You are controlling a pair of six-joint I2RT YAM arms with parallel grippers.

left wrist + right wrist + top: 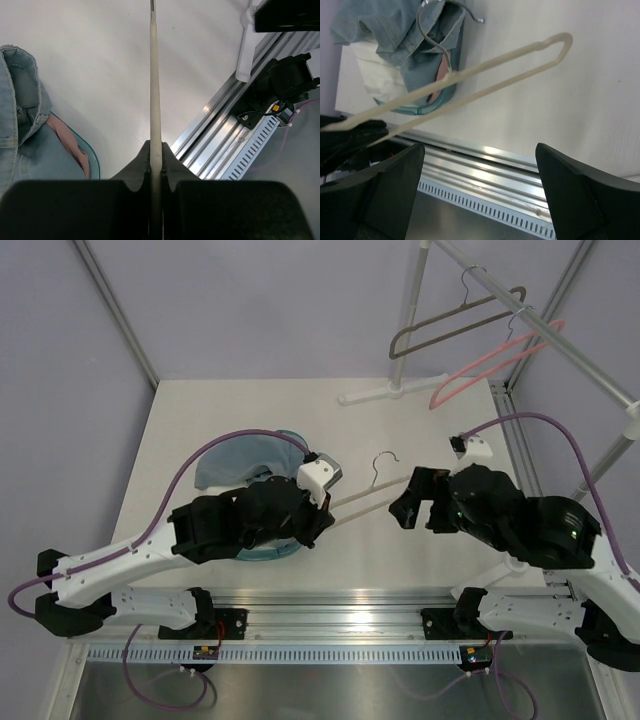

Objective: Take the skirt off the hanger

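Since the cream hanger (pixel 155 100) shows bare along both arms, the denim skirt (pixel 245 455) reads as already off it. The skirt lies bunched on the table (pixel 200 410) at about 10 o'clock in the overhead view, partly under the left arm, over something teal-rimmed (pixel 275 552) that I cannot identify. The left gripper (pixel 155 172) is clenched on one end of the hanger. The thin bar is pinched squarely between its fingers and runs straight out toward 12 o'clock in its wrist view. The right gripper (pixel 418 508) stands released, jaws wide and empty, near the hanger's other end at 3 o'clock and not touching it.

What remains, by my judgement, is to carry the hanger clear with one arm. That calls for a firm pinch, because a long bar held at one end will want to swing or droop. Lift before moving sideways, so the metal hook (pixel 384 462) cannot catch the waistband. In the right wrist view the hook appears over the denim, though overhead it sits well to the 3 o'clock side. Hold the right arm out of the sweep. Set the hanger down away from the skirt and short of the aluminium rail (pixel 215 145) at 6 o'clock.
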